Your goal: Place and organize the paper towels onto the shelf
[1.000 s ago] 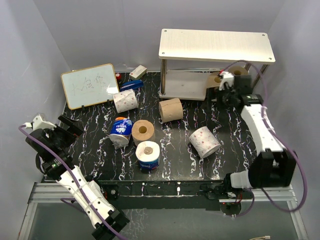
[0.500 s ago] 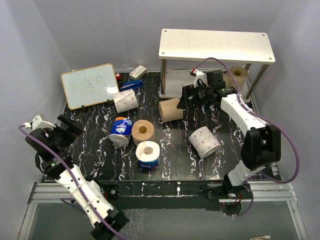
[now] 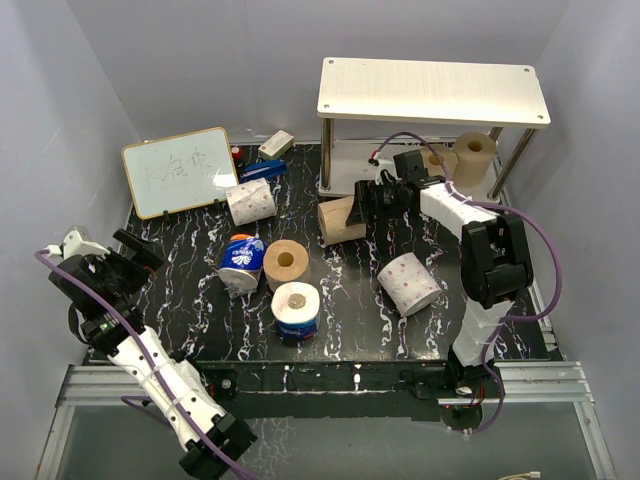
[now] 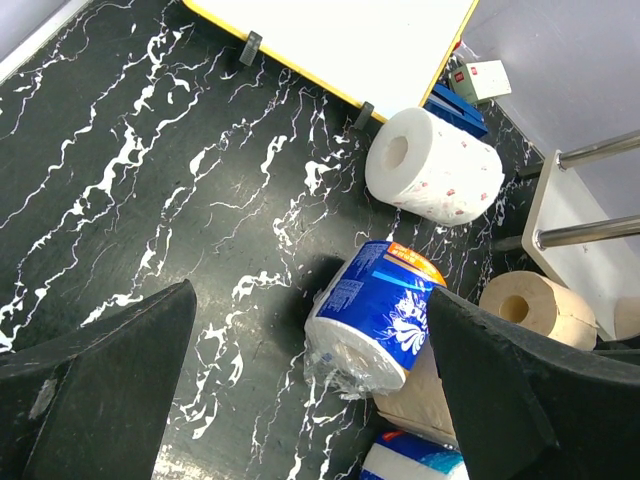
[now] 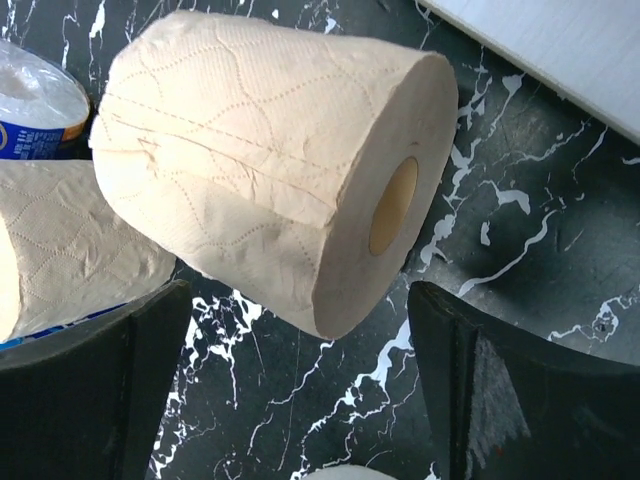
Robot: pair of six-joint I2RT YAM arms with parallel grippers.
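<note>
The shelf (image 3: 433, 90) stands at the back right, with two tan paper towels (image 3: 437, 160) (image 3: 476, 152) on its lower board. My right gripper (image 3: 368, 195) is open and empty, just right of a tan roll (image 3: 340, 220) lying on its side. In the right wrist view that roll (image 5: 260, 190) lies just ahead of the open gripper (image 5: 300, 390). Another tan roll (image 3: 286, 262), a blue-wrapped roll (image 3: 241, 258), a blue-banded white roll (image 3: 296, 310) and two patterned white rolls (image 3: 250, 200) (image 3: 409, 282) lie on the table. My left gripper (image 3: 135, 255) is open and empty at the far left, and its wrist view shows the blue-wrapped roll (image 4: 375, 310) ahead.
A small framed whiteboard (image 3: 180, 170) stands at the back left, with a small white box (image 3: 275, 145) and a blue object (image 3: 260, 172) beside it. The shelf's silver legs (image 3: 325, 155) stand close to the right arm. Grey walls close in both sides.
My right arm has drawn out of the shelf's lower tier and swung left to the lying tan roll. The roll it was at stays on the shelf. The left arm has not moved.
</note>
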